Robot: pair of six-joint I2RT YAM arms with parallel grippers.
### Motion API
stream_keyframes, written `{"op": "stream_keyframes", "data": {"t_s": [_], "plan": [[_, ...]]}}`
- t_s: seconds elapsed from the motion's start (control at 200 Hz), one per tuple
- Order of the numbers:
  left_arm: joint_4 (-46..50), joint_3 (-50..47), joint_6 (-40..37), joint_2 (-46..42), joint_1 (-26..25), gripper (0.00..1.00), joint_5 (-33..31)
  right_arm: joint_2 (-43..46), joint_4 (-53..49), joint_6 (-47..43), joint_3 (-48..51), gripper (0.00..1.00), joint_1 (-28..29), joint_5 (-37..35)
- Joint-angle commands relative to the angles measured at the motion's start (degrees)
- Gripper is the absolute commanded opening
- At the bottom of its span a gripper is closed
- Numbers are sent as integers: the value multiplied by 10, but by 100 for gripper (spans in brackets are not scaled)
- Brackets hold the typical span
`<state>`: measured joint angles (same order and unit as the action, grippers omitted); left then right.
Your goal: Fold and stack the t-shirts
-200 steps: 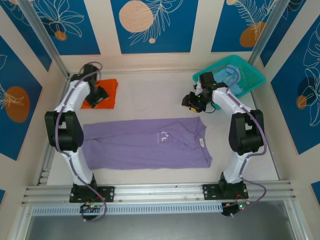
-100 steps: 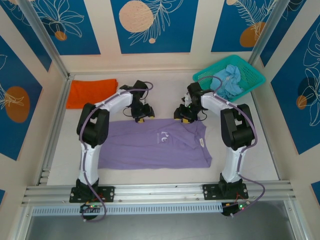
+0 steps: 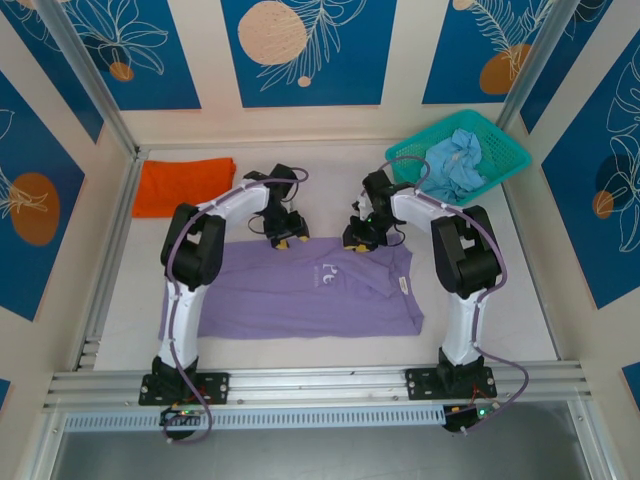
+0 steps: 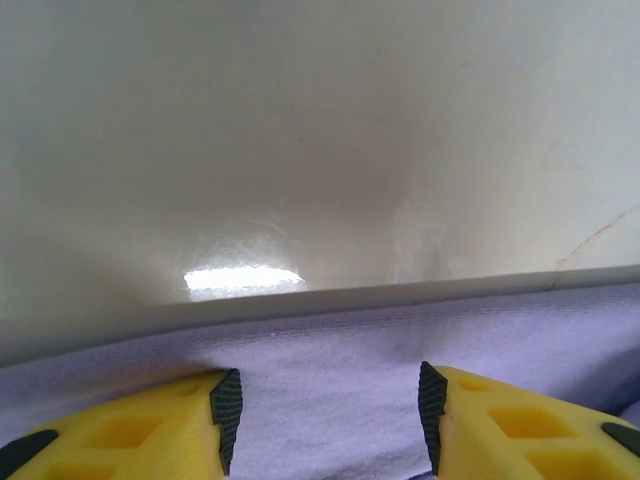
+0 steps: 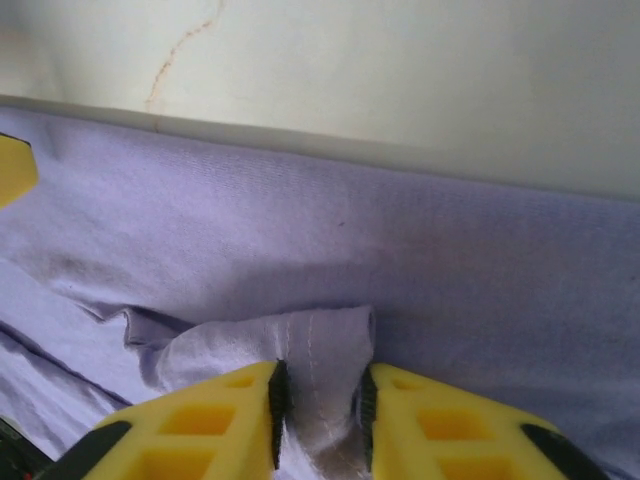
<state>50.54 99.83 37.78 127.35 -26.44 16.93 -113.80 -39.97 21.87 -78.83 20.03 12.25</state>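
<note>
Your right gripper (image 5: 320, 400) nips a ruck of the lavender t-shirt (image 3: 300, 290) between near-closed jaws, your left gripper (image 4: 325, 415) stands half-open over flat cloth (nothing held), and the shirt's edge lies just ahead of both, its length running crosswise.

Left gripper (image 3: 283, 239) and right gripper (image 3: 358, 242) down on purple tee (image 3: 300, 292) far edge; orange tee (image 3: 185, 187) folded far-left, blue tee (image 3: 452, 160) in basket (image 3: 508, 143).

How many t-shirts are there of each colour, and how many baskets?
purple t-shirt: 1
orange t-shirt: 1
pale blue t-shirt, crumpled in the basket: 1
teal basket: 1
Total: 4
</note>
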Motion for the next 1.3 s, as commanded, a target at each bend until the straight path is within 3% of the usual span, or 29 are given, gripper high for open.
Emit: {"op": "stream_keyframes", "data": {"t_s": [0.0, 0.18, 0.42, 0.565, 0.68, 0.86, 0.94, 1.055, 1.295], "plan": [[12, 9, -15, 29, -4, 52, -5, 15, -12, -6, 7, 21, 2, 16], [21, 13, -19, 29, -3, 52, -22, 50, -32, 0, 15, 10, 14, 6], [28, 14, -21, 28, -3, 52, -45, 97, -96, 40, 30, 10, 60, -22], [27, 14, -28, 30, -2, 52, -52, 103, -120, 63, 50, 11, 103, 1], [24, 15, -38, 32, -3, 52, -54, 103, -122, 67, 79, 17, 147, -1], [29, 22, -53, 41, -2, 53, -56, 165, -117, 77, 101, 43, 189, 44], [28, 24, -56, 42, -2, 54, -53, 215, -101, 86, 113, 48, 175, 52], [36, 36, -65, 46, -2, 54, -52, 254, -62, 115, 140, 50, 112, 64], [60, 61, -81, 30, -2, 59, -59, 154, -114, 169, 90, 41, 3, -46]]}}
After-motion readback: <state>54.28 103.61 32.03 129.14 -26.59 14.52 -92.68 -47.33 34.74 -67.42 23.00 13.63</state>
